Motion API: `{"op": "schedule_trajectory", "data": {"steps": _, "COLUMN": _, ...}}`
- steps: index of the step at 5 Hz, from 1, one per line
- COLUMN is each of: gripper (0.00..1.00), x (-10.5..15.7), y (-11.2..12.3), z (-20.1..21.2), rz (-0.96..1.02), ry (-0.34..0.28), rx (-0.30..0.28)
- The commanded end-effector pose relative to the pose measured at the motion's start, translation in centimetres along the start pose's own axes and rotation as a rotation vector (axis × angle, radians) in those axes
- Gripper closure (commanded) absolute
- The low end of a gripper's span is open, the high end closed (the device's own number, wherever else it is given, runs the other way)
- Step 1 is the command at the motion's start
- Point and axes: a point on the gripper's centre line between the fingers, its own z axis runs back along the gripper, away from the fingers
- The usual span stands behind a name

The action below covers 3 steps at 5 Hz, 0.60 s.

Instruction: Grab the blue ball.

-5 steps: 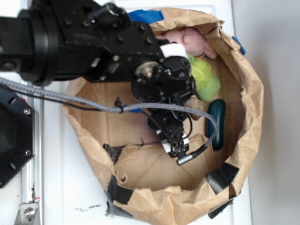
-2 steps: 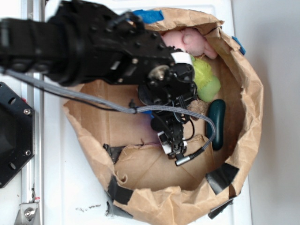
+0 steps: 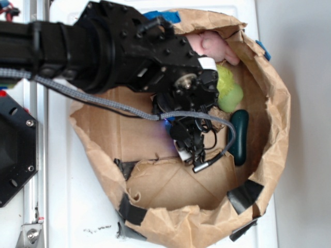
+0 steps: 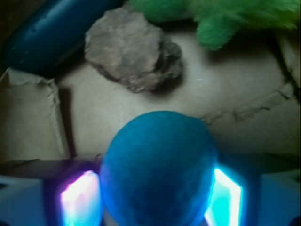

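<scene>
The blue ball point(image 4: 157, 172) is seen between the two glowing pads point(image 4: 77, 197) of the gripper point(image 4: 150, 200), whose jaws are closed against its sides, inside the paper bag point(image 3: 269, 134) on the white counter point(image 3: 77, 196). A brown rock point(image 4: 131, 47) lies just beyond the ball, with a dark teal capsule point(image 3: 239, 135) and a green plush point(image 3: 227, 90) near it.

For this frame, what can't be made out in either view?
- Exterior: round bright-blue dimpled ball almost wholly hidden by the black arm.
- Wrist: ball's lower part cut off by the frame edge; contact with the glowing fingers unclear.
- Exterior: brown lumpy rock hidden behind the gripper.
</scene>
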Motion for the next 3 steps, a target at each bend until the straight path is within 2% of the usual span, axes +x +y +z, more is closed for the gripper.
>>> {"op": "schedule_trajectory", "data": {"steps": 1, "gripper": 1.0, "x": 0.1, "y": -0.3, "z": 1.7, "rz": -0.033, "ry": -0.092, "rx": -0.012}}
{"op": "schedule_trajectory", "data": {"steps": 2, "gripper": 1.0, "x": 0.5, "y": -0.3, "z": 3.2, "rz": -0.05, "ry": -0.135, "rx": -0.029}}
{"op": "schedule_trajectory", "data": {"steps": 3, "gripper": 1.0, "x": 0.7, "y": -1.2, "z": 5.6, "rz": -0.201, "ry": -0.12, "rx": -0.053}}
